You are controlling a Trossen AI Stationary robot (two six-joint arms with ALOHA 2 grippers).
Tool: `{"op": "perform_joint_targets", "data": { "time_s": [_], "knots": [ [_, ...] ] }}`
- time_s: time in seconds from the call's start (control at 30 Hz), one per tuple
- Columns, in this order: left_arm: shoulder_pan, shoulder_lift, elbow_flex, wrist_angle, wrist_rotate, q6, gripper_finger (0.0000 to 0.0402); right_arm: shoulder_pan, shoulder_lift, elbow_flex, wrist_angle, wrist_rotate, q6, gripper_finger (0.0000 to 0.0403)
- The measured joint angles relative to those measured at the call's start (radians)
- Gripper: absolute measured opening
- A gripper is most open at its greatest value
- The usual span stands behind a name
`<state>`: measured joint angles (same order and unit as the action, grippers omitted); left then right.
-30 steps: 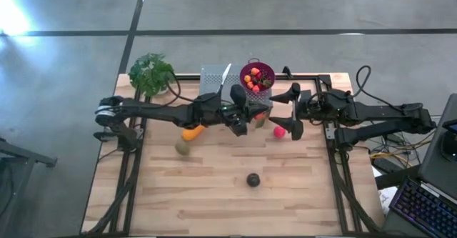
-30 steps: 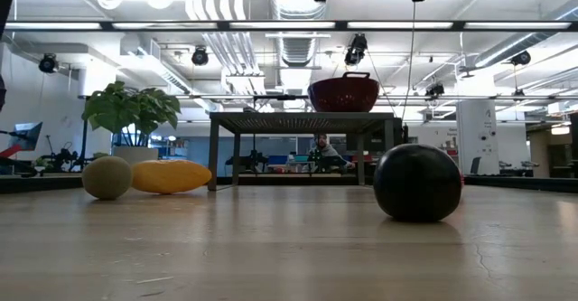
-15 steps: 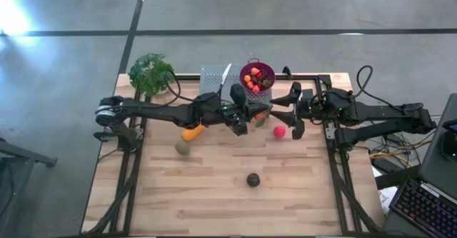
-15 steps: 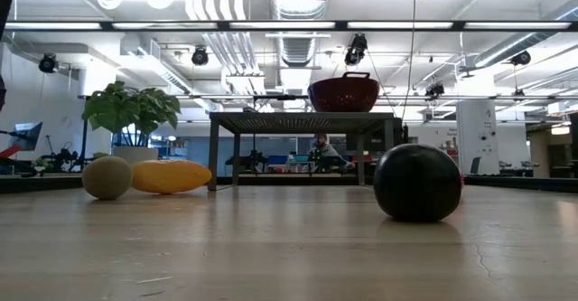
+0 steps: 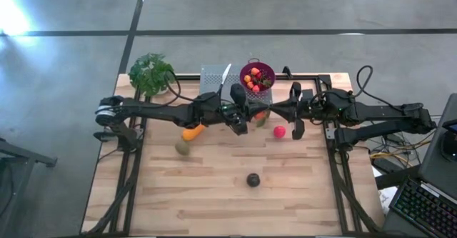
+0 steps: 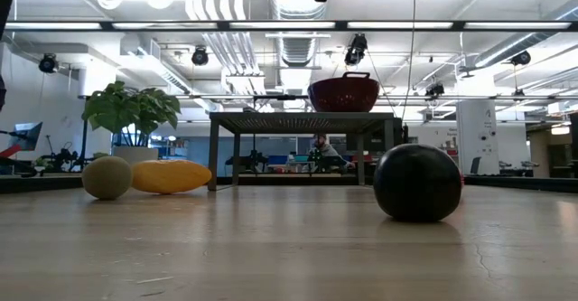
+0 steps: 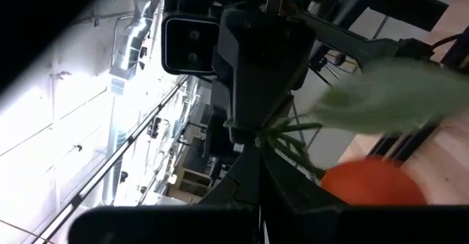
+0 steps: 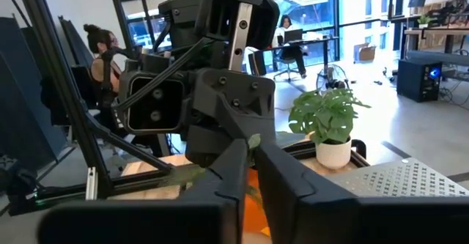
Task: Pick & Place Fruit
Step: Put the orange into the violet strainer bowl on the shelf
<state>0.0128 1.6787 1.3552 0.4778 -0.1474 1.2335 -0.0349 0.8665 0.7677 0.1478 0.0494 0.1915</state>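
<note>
Landmark: purple colander bowl (image 5: 257, 75) at the back edge of the worktop (image 5: 214, 202), already holding several small red and orange pieces.
Left gripper (image 5: 250, 116): reaches in just in front of the bowl, raised off the worktop. Fingers read as clenched on a leafy orange fruit (image 5: 260, 116).
Right gripper (image 5: 275, 113): just in front of the bowl and slightly to its right, tip to tip with the left one. Whether it has closed on anything, I cannot tell.
Held fruit: in the air between the two grippers, in front of the bowl. The left wrist view shows its orange body (image 7: 374, 184) with green leaf (image 7: 396, 90) running toward the other gripper.
Change: over the last second the right gripper has stayed in place and all but shut its fingers. The held fruit has not shifted.
Meaning: looks like a handover, or a two-arm steadying, before the drop into the bowl. The fruit is not yet over the rim.
Loose fruit: red ball (image 5: 279, 131) in front of the bowl. Elongated orange one (image 5: 190, 132) and olive-green one (image 5: 183, 147) lie front-left of the bowl. Dark purple ball (image 5: 253, 179) lies well in front of it.
Remaining: four pieces on the worktop plus the one in the air.
</note>
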Motion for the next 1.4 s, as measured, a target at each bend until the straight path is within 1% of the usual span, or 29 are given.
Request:
{"op": "perform_joint_targets", "data": {
  "time_s": [0.03,0.1,0.57,0.67,0.73,0.87,0.93,1.03,1.17,1.3,1.4],
  "knots": [
    [0.0,0.0,0.0,0.0,0.0,0.0,0.0002,0.0,0.0,0.0,0.0,0.0,0.0,0.0019],
    [0.0,0.0,0.0,0.0,-0.001,0.0,0.0004,0.0,0.0,0.0,0.0,0.0,0.0,0.0013],
    [0.0,0.0,0.0,0.0,0.0,-0.001,0.0013,0.0,-0.001,0.0,-0.002,0.0,0.0,0.001],
    [-0.001,0.0,0.0,0.001,0.0,-0.009,0.0043,0.0,-0.001,0.0,-0.002,0.0,0.0,0.0009],
    [0.0,0.0,0.001,0.002,-0.005,-0.045,0.0074,0.0,-0.002,0.0,-0.002,0.0,0.0,0.0009],
    [0.0,0.0,0.001,0.016,-0.012,-0.118,0.0149,0.0,-0.003,0.0,-0.002,0.0,0.0,0.0009],
    [0.0,0.0,0.001,0.034,-0.013,-0.117,0.0184,-0.001,-0.003,0.0,-0.002,0.0,0.0,0.0009],
    [0.0,0.0,0.002,0.042,-0.015,-0.109,0.0221,-0.005,-0.008,0.0,-0.009,0.0,0.0,0.0009],
    [-0.002,0.0,0.002,0.04,-0.048,-0.11,0.0243,-0.019,-0.016,0.0,-0.018,0.001,0.0,0.001],
    [-0.007,0.0,0.001,0.037,-0.117,-0.111,0.0245,-0.049,-0.016,0.0,-0.037,0.003,0.0,0.0011],
    [-0.02,0.0,0.001,0.038,-0.162,-0.116,0.0245,-0.099,-0.016,0.0,-0.086,0.004,0.005,0.001]
  ]
}}
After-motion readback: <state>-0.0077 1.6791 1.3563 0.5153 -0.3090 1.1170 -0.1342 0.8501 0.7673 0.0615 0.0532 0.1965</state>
